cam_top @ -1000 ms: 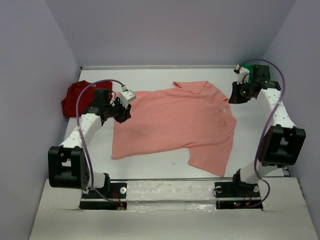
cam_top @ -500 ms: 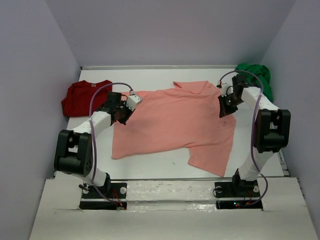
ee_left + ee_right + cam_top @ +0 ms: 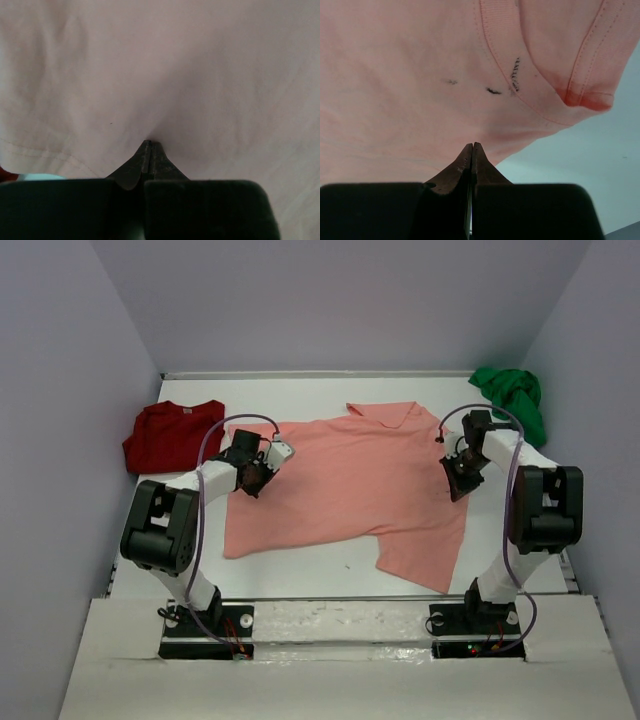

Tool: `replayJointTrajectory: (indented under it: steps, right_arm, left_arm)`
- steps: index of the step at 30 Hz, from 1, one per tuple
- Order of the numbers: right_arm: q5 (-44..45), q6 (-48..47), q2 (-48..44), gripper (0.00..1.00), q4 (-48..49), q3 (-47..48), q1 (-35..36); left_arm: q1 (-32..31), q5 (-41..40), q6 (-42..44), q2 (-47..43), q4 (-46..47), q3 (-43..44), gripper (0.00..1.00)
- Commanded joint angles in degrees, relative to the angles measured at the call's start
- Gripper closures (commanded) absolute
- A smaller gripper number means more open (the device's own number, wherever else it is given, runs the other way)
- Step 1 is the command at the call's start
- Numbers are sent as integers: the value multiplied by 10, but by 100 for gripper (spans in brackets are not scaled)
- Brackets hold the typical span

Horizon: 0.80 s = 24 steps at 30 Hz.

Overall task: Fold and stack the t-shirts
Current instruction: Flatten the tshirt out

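Cloth likely limp and light, best taken at hems: salmon-pink shirt (image 3: 350, 480) flat at centre, left gripper (image 3: 150, 145) pinching a pucker at its 9 o'clock edge, right gripper (image 3: 472, 146) pressed together at its 3 o'clock hem, hold unclear; dark red shirt (image 3: 165, 435) at 10, green shirt (image 3: 512, 395) at 2, neither obstructing.

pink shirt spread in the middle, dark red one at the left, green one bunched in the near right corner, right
No: the green shirt is bunched in the far right corner, as the top external view shows. The rest holds: pink shirt spread in the middle, dark red shirt at the left.
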Motion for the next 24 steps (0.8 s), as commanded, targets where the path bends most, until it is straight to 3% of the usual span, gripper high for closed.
replayJointTrajectory:
  steps: [1, 16, 24]
  right_arm:
    - [27, 5, 35, 100, 4, 34, 1]
    - [94, 11, 107, 100, 2, 55, 1]
    - [152, 10, 134, 100, 11, 51, 1]
  left_arm:
    - [-18, -36, 0, 23, -2, 22, 100]
    - [-38, -111, 5, 71, 10, 45, 100]
    - [-38, -112, 7, 69, -3, 65, 100]
